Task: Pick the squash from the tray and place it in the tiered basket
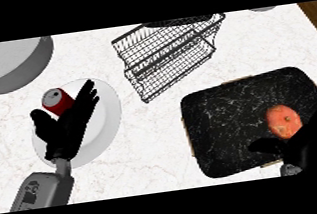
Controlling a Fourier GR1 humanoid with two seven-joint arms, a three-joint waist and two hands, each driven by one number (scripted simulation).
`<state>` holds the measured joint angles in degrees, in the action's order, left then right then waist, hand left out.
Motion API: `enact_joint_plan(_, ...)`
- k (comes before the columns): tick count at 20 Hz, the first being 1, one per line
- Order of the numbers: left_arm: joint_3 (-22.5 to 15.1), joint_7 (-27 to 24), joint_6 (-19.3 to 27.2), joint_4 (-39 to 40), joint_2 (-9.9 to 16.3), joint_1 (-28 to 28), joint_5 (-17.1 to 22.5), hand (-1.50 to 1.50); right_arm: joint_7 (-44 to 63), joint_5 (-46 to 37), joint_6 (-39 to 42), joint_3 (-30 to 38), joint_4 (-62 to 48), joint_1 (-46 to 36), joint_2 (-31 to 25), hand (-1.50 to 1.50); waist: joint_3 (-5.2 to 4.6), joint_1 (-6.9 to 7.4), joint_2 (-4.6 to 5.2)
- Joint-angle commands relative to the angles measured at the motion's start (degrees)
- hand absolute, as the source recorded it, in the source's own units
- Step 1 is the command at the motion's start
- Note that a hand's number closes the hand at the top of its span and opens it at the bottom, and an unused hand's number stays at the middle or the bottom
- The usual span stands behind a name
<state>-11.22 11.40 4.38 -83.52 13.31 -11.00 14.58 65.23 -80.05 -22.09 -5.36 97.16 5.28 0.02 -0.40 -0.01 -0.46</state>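
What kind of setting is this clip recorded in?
Most likely a kitchen counter: a white marble-look countertop carrying a grey pot, a wire tiered basket and a dark tray with a squash.

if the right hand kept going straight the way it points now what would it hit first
Most likely the squash on the black tray: the right hand points up-left, straight at it. Its height above the tray is unclear from this single view.

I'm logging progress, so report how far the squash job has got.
Done: nothing yet; the wire tiered basket holds no squash. In hand: the right hand is at the orange squash, which lies on the black tray; a closed grasp isn't visible. The left hand rests open over the white plate. Left: grasp, lift, carry, place.
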Motion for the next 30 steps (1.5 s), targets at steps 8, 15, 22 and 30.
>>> enact_joint_plan(8,3.1,1.4,-2.3,-2.6,0.3,1.2,1.1,0.0,-1.5,5.5,-10.4,4.2,-13.2,-1.6,0.0,-1.5,0.43,0.33,0.5)
enact_joint_plan(15,2.7,2.3,-2.0,-2.3,-0.5,-0.3,-0.9,0.0,-9.2,5.9,-11.0,5.7,-16.6,-4.8,-1.5,1.5,0.43,0.19,0.59)
enact_joint_plan(22,2.8,-1.2,-2.1,2.1,-2.5,-0.4,-2.8,0.0,-5.7,0.3,-12.7,3.4,-12.8,-6.2,0.0,1.5,0.39,-0.02,0.53)
enact_joint_plan(30,1.1,-0.5,-4.0,0.7,-2.7,-0.4,-2.5,0.0,-30.2,14.4,8.0,-12.0,-10.2,-5.9,-10.3,1.5,0.53,3.94,1.45)
